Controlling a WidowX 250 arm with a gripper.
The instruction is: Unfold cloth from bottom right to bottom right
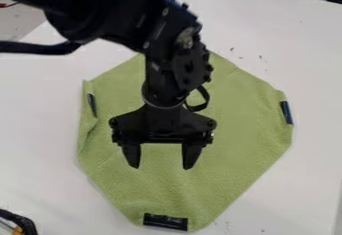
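My gripper [161, 165] hangs over the middle of the green cloth [220, 154], its two fingers spread apart with nothing between them. The cloth lies on the white surface, mostly flat. Dark clips or tags sit at its left edge, its right edge and its bottom end. Along the left side the edge looks folded or raised. The arm covers part of the cloth's upper middle, and the bottom end looks blunt, with the dark strip [165, 222] across it.
The white table [294, 44] surrounds the cloth and has small dark specks. A dark object with a cable [20, 222] is at the lower left corner. Dark items lie beyond the table's edge at the top right.
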